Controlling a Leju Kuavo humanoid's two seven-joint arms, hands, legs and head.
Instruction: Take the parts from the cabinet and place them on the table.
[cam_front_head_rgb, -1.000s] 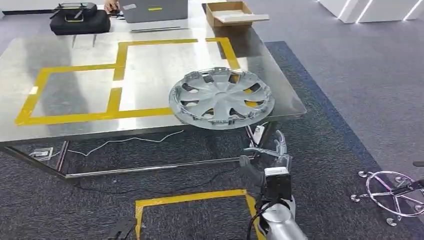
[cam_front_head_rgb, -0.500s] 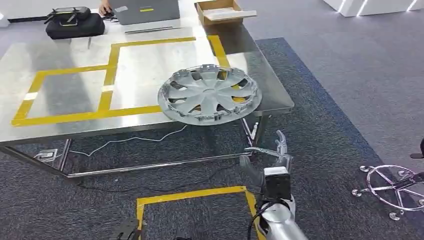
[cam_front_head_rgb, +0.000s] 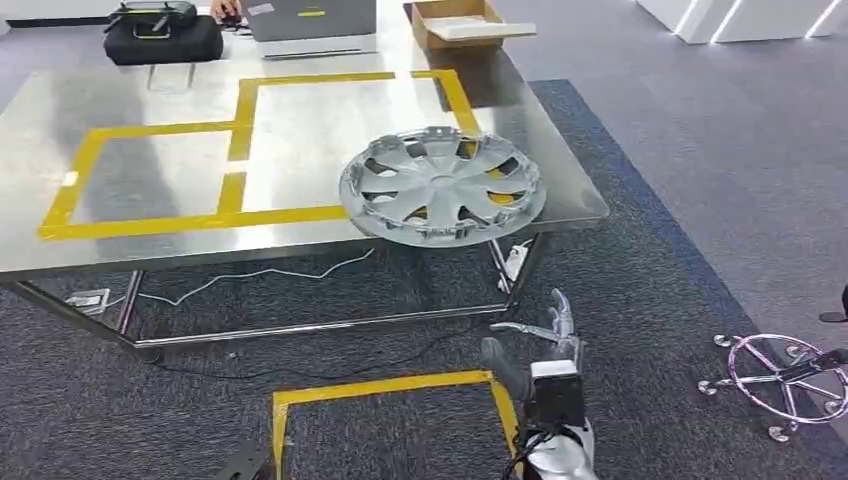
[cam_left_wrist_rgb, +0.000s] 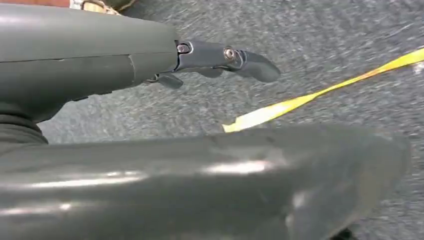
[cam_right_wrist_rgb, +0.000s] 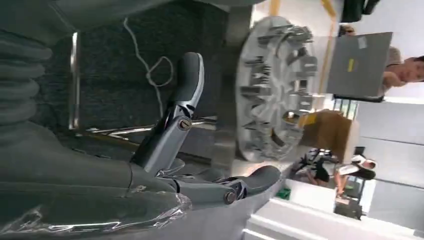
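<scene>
High head view; close wrist views

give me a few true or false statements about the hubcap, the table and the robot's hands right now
1. The hubcap lies on the table. True.
2. The right hand holds the hubcap. False: it is open and empty, below the table's edge, apart from the hubcap.
3. The hubcap sits at the near right corner, partly over the yellow tape. True.
4. A cardboard box stands on the hubcap. False: it is at the table's far end.
5. The left hand grips a part. False: it holds nothing, over the carpet.
</scene>
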